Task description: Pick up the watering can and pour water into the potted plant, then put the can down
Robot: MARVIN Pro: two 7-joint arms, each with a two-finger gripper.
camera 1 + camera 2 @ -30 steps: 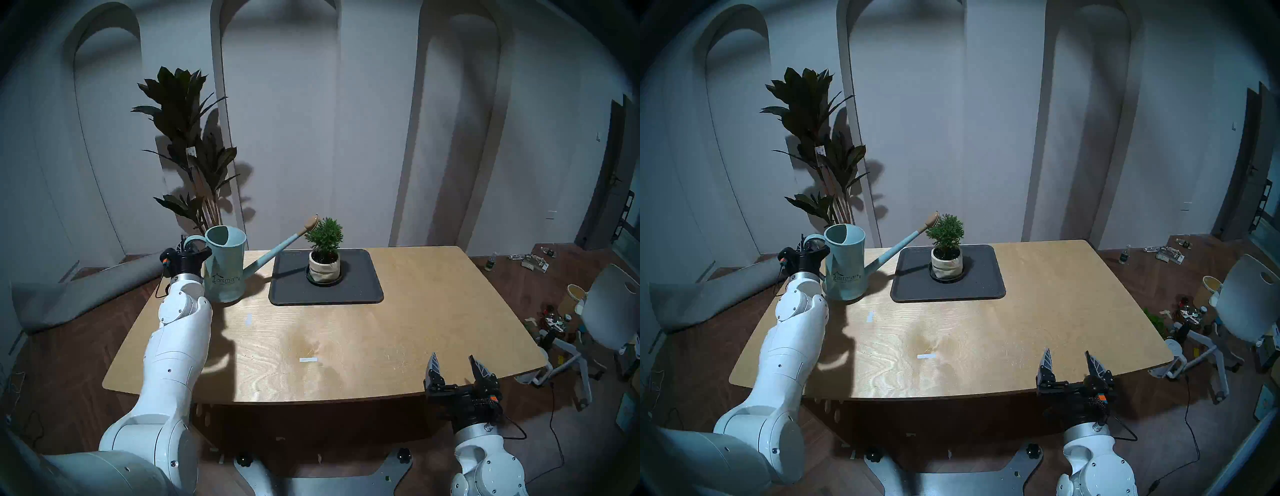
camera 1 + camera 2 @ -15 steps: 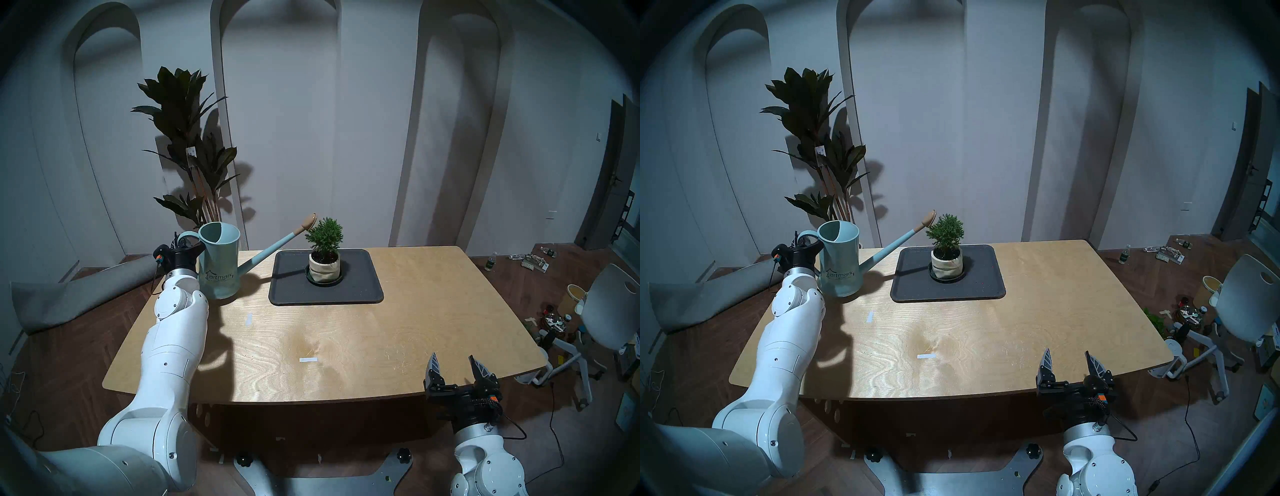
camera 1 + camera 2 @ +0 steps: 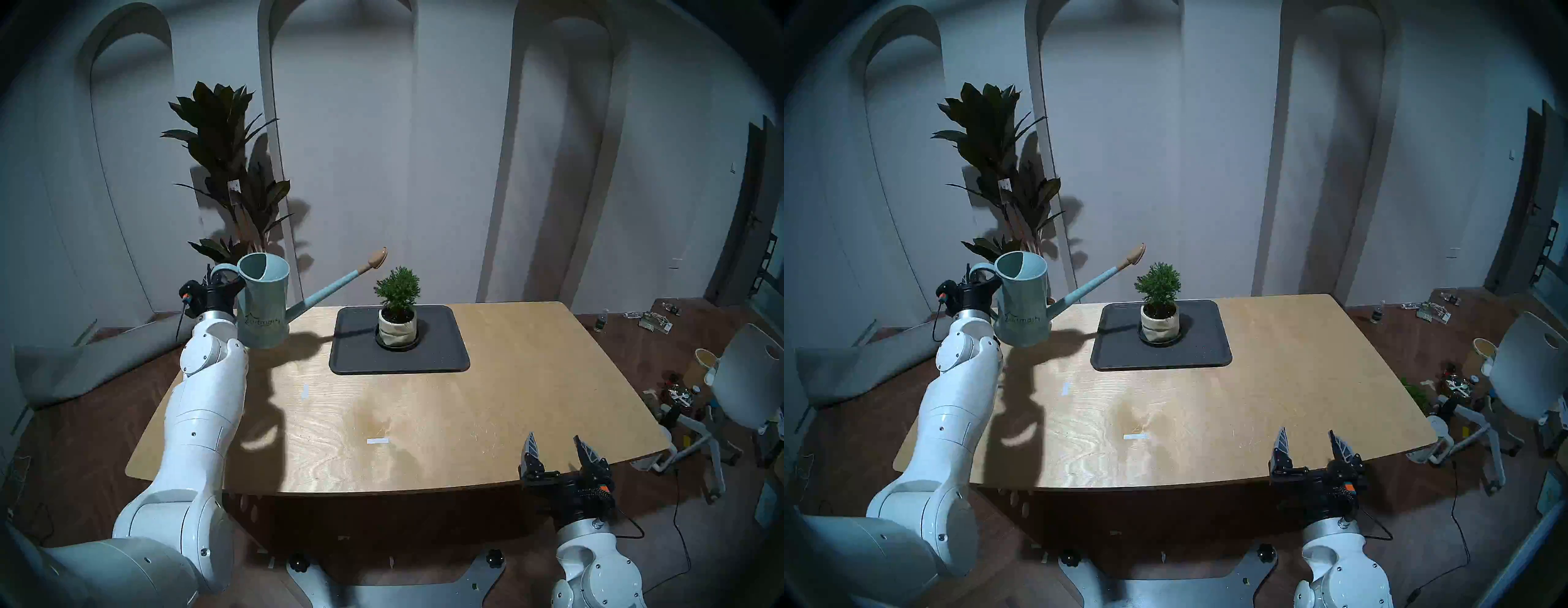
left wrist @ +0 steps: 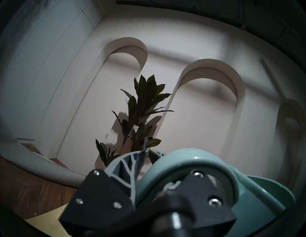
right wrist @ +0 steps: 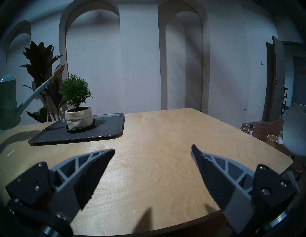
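Hanging clear of the tabletop (image 3: 424, 424) at its far left corner, watering can (image 3: 263, 312): tall pale teal cylinder, rigid, probably smooth and slippery, carried by its loop handle (image 4: 187, 167) in the left tool (image 3: 220, 282), which is clamped on that loop. Long thin spout with tan rose (image 3: 377, 258) sits high, just left of the potted plant (image 3: 397, 305) on its dark tray (image 3: 445, 361); judged nose-heavy and sloshing if filled, best held on the handle. Right tool (image 3: 556, 450): jaws spread, empty, near edge.
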